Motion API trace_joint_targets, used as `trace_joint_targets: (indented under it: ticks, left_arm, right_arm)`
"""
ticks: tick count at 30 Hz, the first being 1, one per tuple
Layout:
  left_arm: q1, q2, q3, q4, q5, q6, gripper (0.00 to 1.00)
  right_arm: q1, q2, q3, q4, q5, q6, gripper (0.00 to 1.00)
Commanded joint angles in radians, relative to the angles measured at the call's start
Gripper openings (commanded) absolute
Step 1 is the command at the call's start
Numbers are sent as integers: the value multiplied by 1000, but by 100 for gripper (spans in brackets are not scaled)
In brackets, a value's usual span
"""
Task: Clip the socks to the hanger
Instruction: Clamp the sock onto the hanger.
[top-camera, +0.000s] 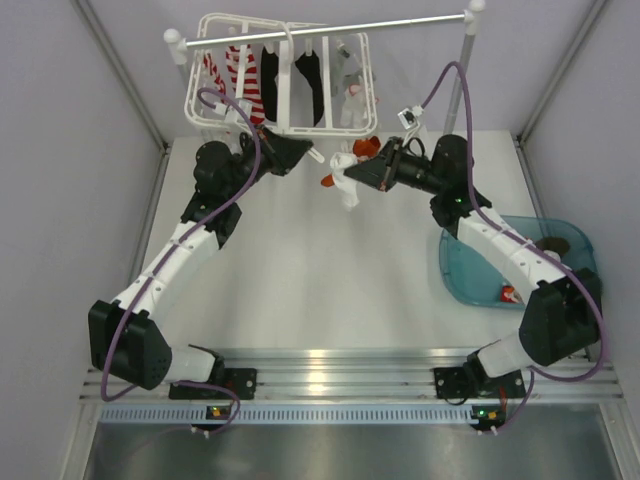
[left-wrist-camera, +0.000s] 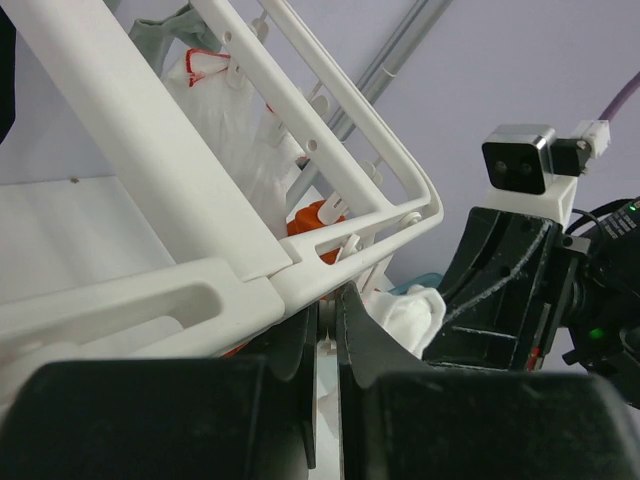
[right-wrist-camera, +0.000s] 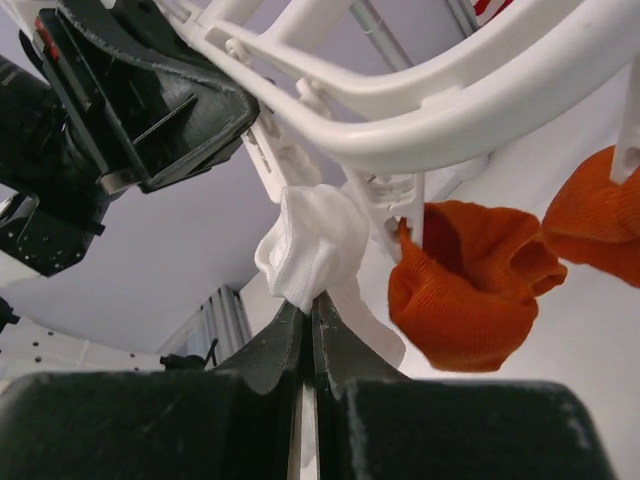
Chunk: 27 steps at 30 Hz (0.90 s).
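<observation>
The white hanger (top-camera: 214, 98) hangs from the silver rail with red-and-white striped (top-camera: 240, 72), black (top-camera: 311, 78) and grey socks clipped on. My left gripper (top-camera: 300, 152) is at its near edge. In the left wrist view its jaws (left-wrist-camera: 330, 300) are shut on a small white clip under the frame (left-wrist-camera: 200, 290). My right gripper (top-camera: 362, 172) is shut on a white sock (right-wrist-camera: 310, 245) and holds it up beside that clip, under the frame (right-wrist-camera: 450, 90). An orange sock (right-wrist-camera: 470, 290) hangs from the neighbouring clip.
The silver rail (top-camera: 400, 24) on white posts crosses the back. A blue bin (top-camera: 455, 278) at the right holds a brown sock (top-camera: 553, 243) and a red-and-white item (top-camera: 508, 294). Grey walls close in both sides.
</observation>
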Motion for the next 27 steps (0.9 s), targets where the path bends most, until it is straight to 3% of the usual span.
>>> trace_joint_targets:
  ticks: [1,27]
  left_arm:
    - [-2,-2,20,5,46,-9,0]
    - [-2,10,23,20,53,-22,0]
  right_arm:
    - [17,41,74,72,41,51,0]
    - [56,77,120,-30,69,-52,0]
